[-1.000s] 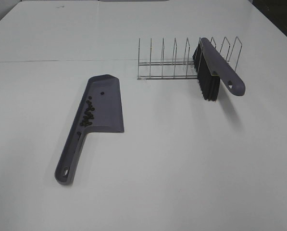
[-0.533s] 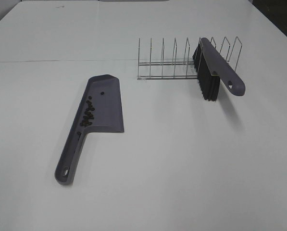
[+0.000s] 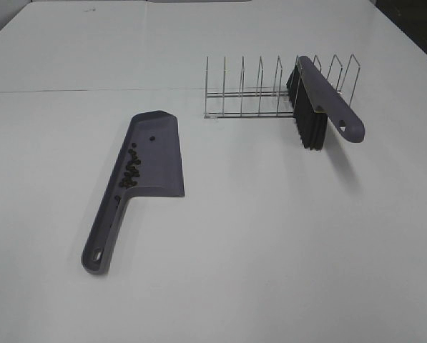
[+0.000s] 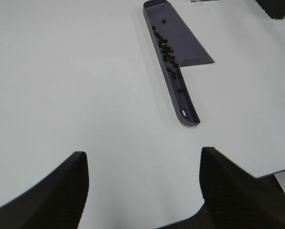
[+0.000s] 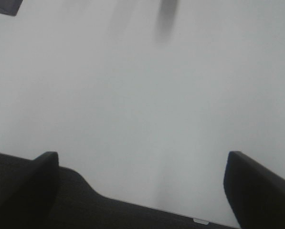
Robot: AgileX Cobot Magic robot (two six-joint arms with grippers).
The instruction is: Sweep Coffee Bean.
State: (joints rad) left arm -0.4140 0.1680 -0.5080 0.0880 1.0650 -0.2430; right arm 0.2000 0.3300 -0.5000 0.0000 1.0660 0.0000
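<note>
A grey-purple dustpan (image 3: 156,153) lies on the white table (image 3: 270,236), left of the middle, with its handle toward the front. It also shows in the left wrist view (image 4: 183,40). Several coffee beans (image 3: 131,168) lie inside it along its left wall, and they show in the left wrist view (image 4: 167,52) too. A brush (image 3: 320,100) with black bristles leans in a wire rack (image 3: 263,89) at the back right. My left gripper (image 4: 142,188) is open and empty, well back from the dustpan. My right gripper (image 5: 140,183) is open and empty over bare table. Neither gripper shows in the exterior view.
The table's front edge (image 4: 180,220) lies just under my left gripper. In the right wrist view the table edge (image 5: 132,202) runs under the gripper too, with dark floor below it.
</note>
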